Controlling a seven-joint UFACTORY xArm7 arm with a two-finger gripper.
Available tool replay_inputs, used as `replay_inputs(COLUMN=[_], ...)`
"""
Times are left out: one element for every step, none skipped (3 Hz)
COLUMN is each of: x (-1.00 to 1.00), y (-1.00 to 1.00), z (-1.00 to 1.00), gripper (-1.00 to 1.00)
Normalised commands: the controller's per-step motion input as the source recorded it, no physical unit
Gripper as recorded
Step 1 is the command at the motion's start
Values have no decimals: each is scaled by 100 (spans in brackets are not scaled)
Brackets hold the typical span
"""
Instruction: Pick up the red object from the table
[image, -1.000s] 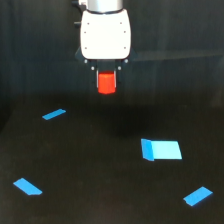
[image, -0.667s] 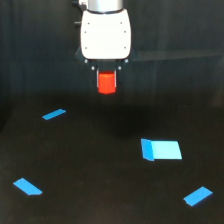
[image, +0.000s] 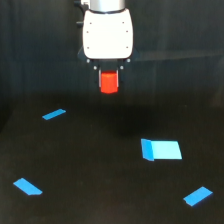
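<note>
Dark all round here: behind the scene hangs a matte black backdrop (image: 190, 50) with a faint woven grain, and no window or lamp is in shot. Below it spreads a wide matte black flat surface (image: 100, 175), dimly and evenly lit. Its seam with the backdrop is hard to place in the gloom, showing only as a slightly darker band across the middle of the exterior view.

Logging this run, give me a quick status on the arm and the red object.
Gripper jaws shut on red object. Object held clear above table. Pale cyan square off to exterior view's right, nothing obstructing.
</note>
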Motion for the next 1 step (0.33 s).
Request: replay_inputs(x=[-13], y=[3], z=[16], gripper=[-100])
